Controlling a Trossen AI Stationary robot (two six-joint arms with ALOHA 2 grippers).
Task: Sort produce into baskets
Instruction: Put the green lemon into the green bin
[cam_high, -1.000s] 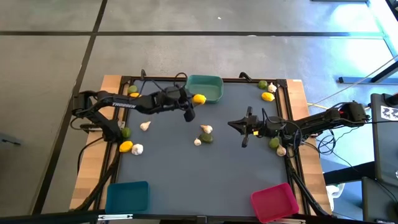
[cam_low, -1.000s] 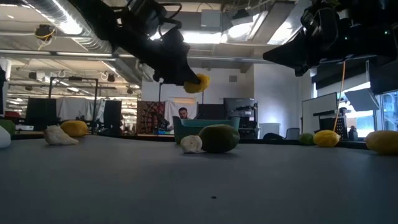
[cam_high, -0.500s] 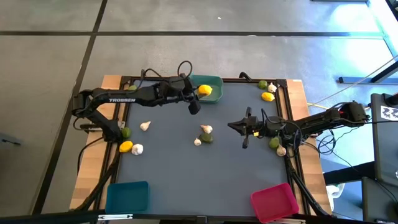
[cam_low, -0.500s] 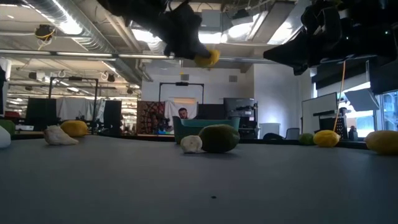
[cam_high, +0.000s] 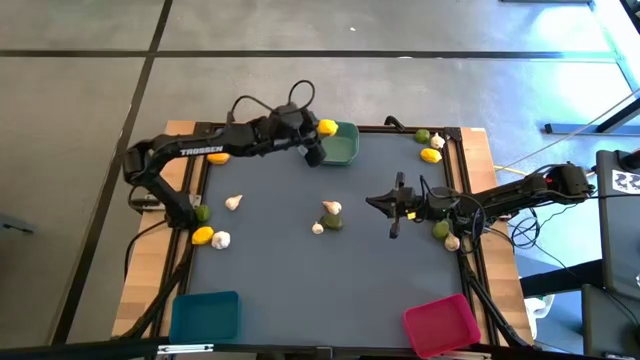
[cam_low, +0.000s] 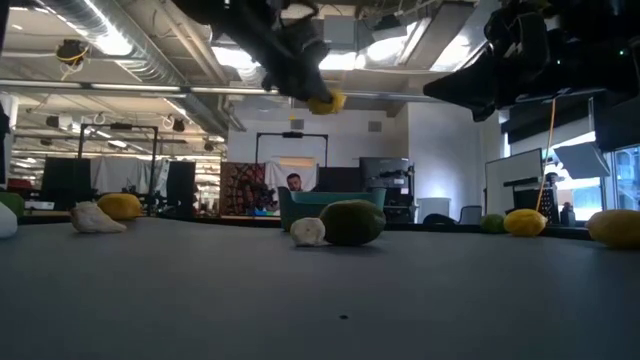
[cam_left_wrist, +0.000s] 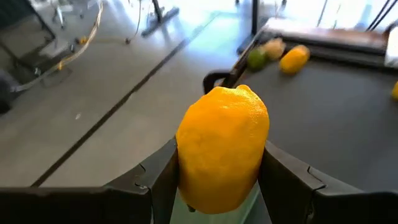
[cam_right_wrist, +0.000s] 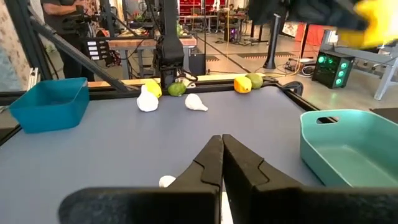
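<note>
High view has the left gripper (cam_high: 323, 130) pinching a round yellow lemon (cam_high: 326, 127) in the air over the far-left corner of the shallow teal-green plastic basket (cam_high: 339, 143) at the table's far edge. Right gripper (cam_high: 392, 203) hangs mid-table with its fingers pressed together, holding nothing, near a knobbly white garlic bulb (cam_high: 331, 208).

High cam: straight down, far, whole table (cam_high: 330, 270) mid-frame, floor around it. Low cam: tabletop level, looks across into room; near lime (cam_low: 352, 221) at center. L wrist cam: very close on lemon (cam_left_wrist: 222, 148), fills center, floor beyond. R wrist cam: low over table, teal bin (cam_right_wrist: 348, 144) at right. High, low & R wrist all share the teal bin.
</note>
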